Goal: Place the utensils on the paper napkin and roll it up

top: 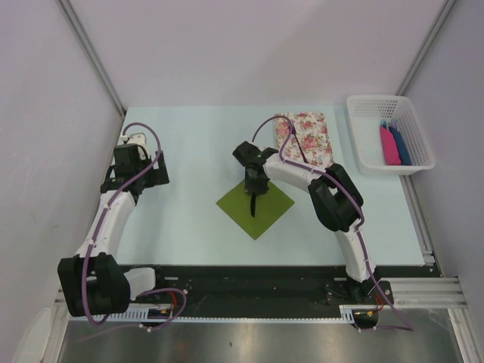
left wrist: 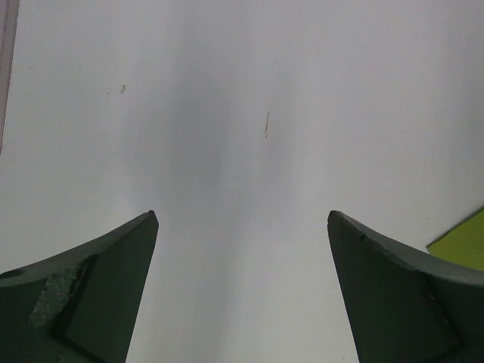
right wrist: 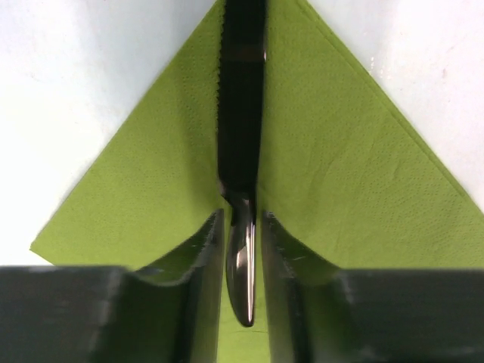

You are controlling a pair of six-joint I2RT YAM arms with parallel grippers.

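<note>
The olive-green paper napkin (top: 271, 210) lies as a diamond on the table's middle. One dark utensil (top: 252, 203), a knife with a serrated edge (right wrist: 240, 113), rests along its diagonal. My right gripper (top: 255, 184) hangs low over the knife's handle end (right wrist: 243, 280). Its fingers (right wrist: 203, 249) straddle the handle with a thin strip of green showing on each side, so the jaws stand slightly open and touch nothing. My left gripper (top: 155, 171) is wide open (left wrist: 242, 219) over bare table at the left, with a napkin corner (left wrist: 465, 240) at its view's right edge. Another thin dark utensil lies on the floral mat.
A pink-and-white floral mat (top: 308, 138) lies behind the right arm. A white basket (top: 355, 128) at the back right holds a pink piece (top: 389, 146) and a blue piece (top: 401, 144). Walls close in on the left, back and right.
</note>
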